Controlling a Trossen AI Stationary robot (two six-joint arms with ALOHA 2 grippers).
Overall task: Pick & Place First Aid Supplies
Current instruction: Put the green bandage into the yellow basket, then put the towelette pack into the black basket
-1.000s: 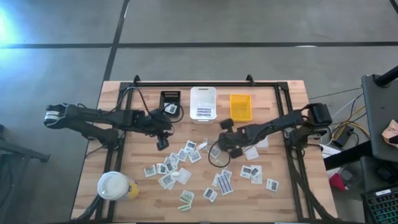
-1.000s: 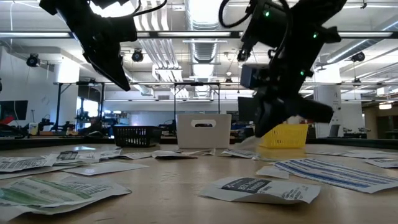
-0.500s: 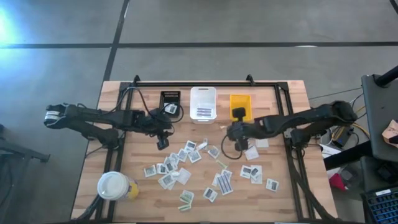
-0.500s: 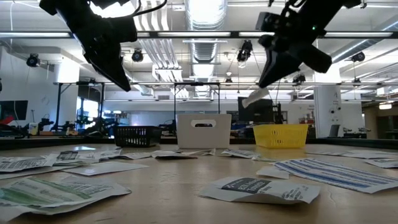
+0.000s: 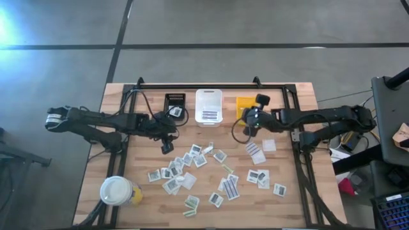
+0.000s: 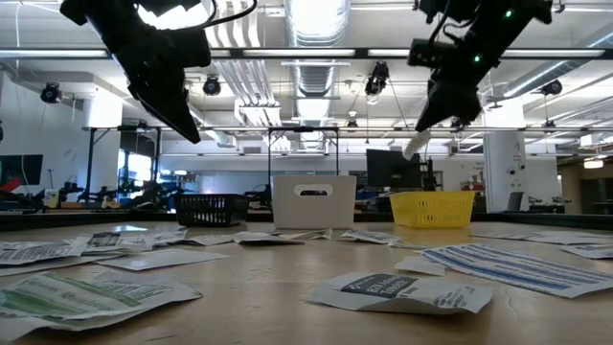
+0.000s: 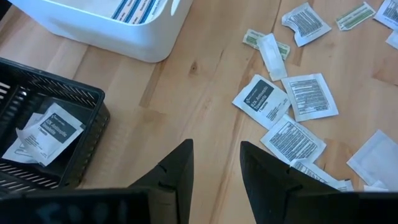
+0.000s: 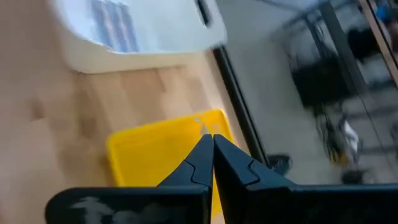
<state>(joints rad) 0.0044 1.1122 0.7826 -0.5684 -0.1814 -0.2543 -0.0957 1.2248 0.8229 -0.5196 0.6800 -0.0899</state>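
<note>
Left arm reaches in from the left side, stretched low and nearly level across the bench, wrist bent down. Left claw (image 5: pixel 167 144) hangs above the bench surface, fingers (image 7: pixel 177 171) parted with a clear gap between them. Right arm extends from the right side toward the far edge, raised. Right claw (image 5: pixel 251 122) has its fingers (image 8: pixel 200 158) pressed together.

Pale wooden table top (image 5: pixel 144 191), visible grain, smooth with a soft sheen. Scattered packets (image 7: pixel 270 101) look like matt printed paper, crinkled at the edges. White bin (image 7: pixel 124 34) is smooth plastic, slightly glossy; black bin (image 7: pixel 56 102) is an open-mesh plastic; yellow bin (image 8: pixel 161 149) seems plastic too, though it's blurred. Left gripper (image 7: pixel 214 171) fingers (image 7: pixel 177 168) are dark and matt. Black metal frame rail (image 5: pixel 211 85).
</note>
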